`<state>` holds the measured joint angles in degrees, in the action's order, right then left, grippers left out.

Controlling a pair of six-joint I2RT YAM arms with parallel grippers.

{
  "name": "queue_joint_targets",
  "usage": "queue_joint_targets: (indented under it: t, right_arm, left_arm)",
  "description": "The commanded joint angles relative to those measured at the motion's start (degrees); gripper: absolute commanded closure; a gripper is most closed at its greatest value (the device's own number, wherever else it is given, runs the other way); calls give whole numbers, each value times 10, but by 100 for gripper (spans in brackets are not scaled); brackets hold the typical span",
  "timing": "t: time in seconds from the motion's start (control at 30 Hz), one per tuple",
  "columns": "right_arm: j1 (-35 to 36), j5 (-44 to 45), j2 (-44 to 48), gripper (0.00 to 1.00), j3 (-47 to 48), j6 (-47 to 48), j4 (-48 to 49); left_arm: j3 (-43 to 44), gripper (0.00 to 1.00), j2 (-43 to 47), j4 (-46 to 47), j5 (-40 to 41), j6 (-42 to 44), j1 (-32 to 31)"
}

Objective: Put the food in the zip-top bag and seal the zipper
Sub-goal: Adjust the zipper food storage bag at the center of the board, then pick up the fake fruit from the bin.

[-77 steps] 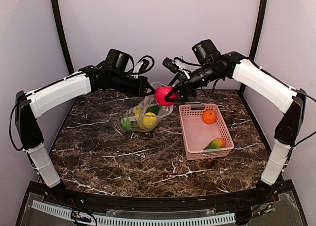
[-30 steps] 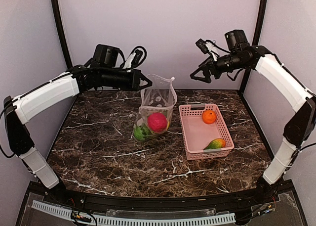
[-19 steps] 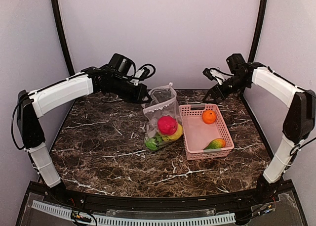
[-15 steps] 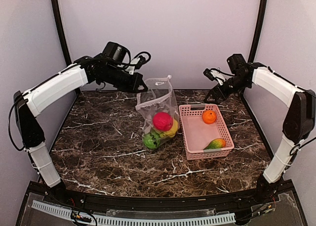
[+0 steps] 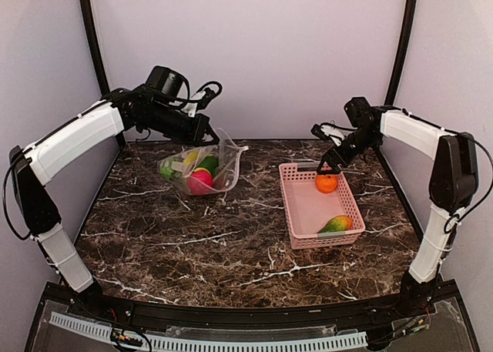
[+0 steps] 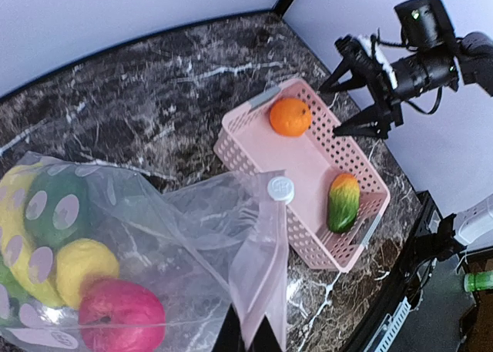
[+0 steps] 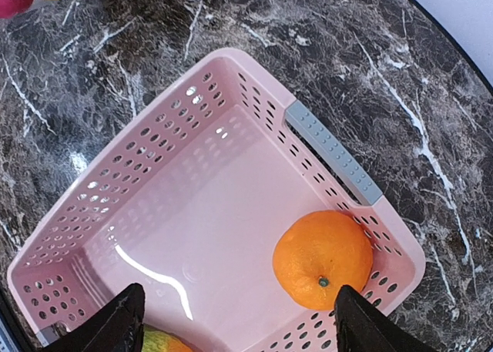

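Note:
The clear dotted zip-top bag lies on the table at the back left, its mouth open toward the right. Inside it are the red-pink fruit, the lemon, the striped melon and the banana. My left gripper is shut on the bag's mouth edge and shows at the bottom of the left wrist view. My right gripper is open just above the orange, which lies beyond its right-hand fingertip. The mango lies at the basket's near end.
The pink lattice basket stands right of centre, with a grey handle at its far end. A small white round disc sits on the bag's mouth edge. The booth walls stand close behind both arms.
My left gripper has carried the bag from beside the basket to the back left and laid it over. My right gripper has come down over the orange in the basket.

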<state>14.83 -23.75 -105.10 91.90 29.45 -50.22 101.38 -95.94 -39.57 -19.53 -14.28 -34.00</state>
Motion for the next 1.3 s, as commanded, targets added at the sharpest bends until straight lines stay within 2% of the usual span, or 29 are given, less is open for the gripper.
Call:
queue_joint_targets:
  t: [0.0, 0.37, 0.97, 1.27]
  right_arm:
    - [-2, 43, -18, 18, -12, 20, 5]
    - [-2, 97, -40, 24, -27, 24, 19]
    - [3, 153, -82, 22, -39, 22, 99]
    - [29, 227, -101, 22, -64, 38, 146]
  left_arm:
    - [-27, 99, -5, -4, -10, -14, -7]
    - [-31, 99, -2, -11, 17, -14, -7]
    - [-65, 99, 10, 33, -3, -39, -7]
    - [-72, 99, 14, 42, -9, -47, -7]
